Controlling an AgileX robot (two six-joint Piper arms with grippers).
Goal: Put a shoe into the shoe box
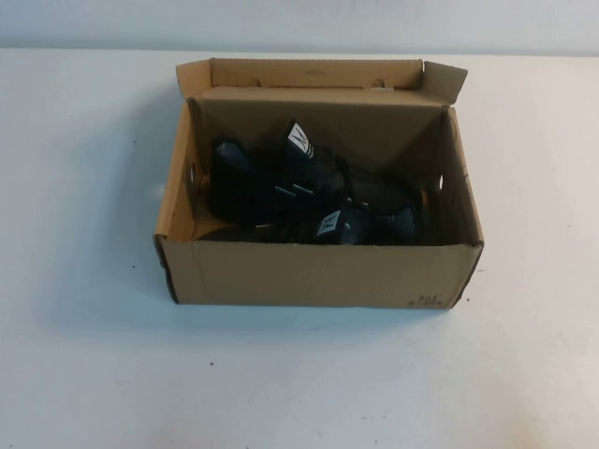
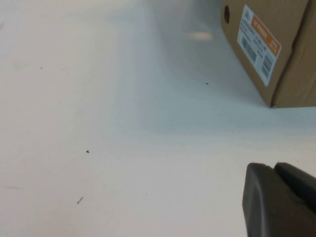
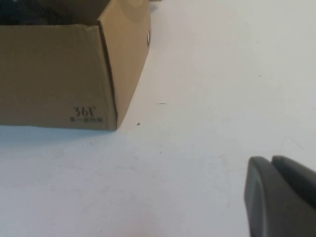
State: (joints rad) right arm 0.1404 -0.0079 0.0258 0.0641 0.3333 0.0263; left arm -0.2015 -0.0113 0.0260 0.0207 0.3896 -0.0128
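The brown cardboard shoe box [image 1: 318,271] stands open in the middle of the white table, its flap lid folded back. Two near-identical black sneakers lie inside it: one toward the back [image 1: 271,178] and one along the front wall [image 1: 365,224]. I cannot tell which of them is the task's shoe. My left gripper [image 2: 274,167] is shut and empty, low over the table and left of the box [image 2: 291,54]. My right gripper [image 3: 270,160] is shut and empty, near the box's front right corner [image 3: 54,74]. Neither gripper shows in the high view.
The box's left end carries a white and orange barcode label [image 2: 258,42] and a round hole [image 2: 226,14]. Small black print [image 3: 86,114] marks its front right corner. The white table [image 1: 299,374] surrounds the box on all sides.
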